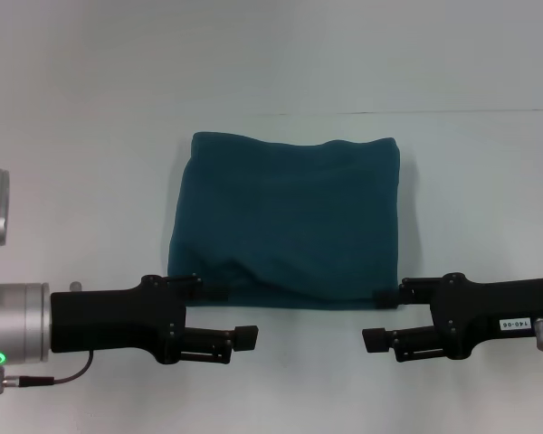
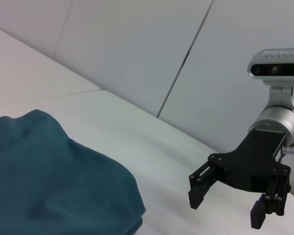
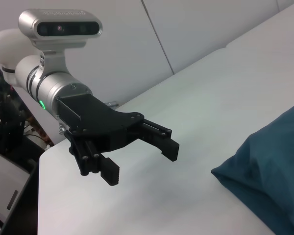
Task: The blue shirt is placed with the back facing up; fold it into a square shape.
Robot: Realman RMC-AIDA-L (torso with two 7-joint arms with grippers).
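The blue shirt (image 1: pixel 290 226) lies on the white table (image 1: pixel 290 389) as a folded, roughly square bundle, plain teal side up, with soft wrinkles along its near edge. My left gripper (image 1: pixel 222 312) hovers at the bundle's near left corner, open and holding nothing. At the near right corner my right gripper (image 1: pixel 382 316) is likewise open and empty. In the left wrist view the shirt (image 2: pixel 49 181) fills one side and the right gripper (image 2: pixel 226 208) stands off it. The right wrist view shows a shirt corner (image 3: pixel 274 171) and the left gripper (image 3: pixel 140 164) clear of the cloth.
The white tabletop runs on behind the shirt, and pale panelled walls stand beyond the table's left and right ends. White tabletop extends left, right and in front of the bundle. Dark equipment (image 3: pixel 5 127) stands beyond the table's left end.
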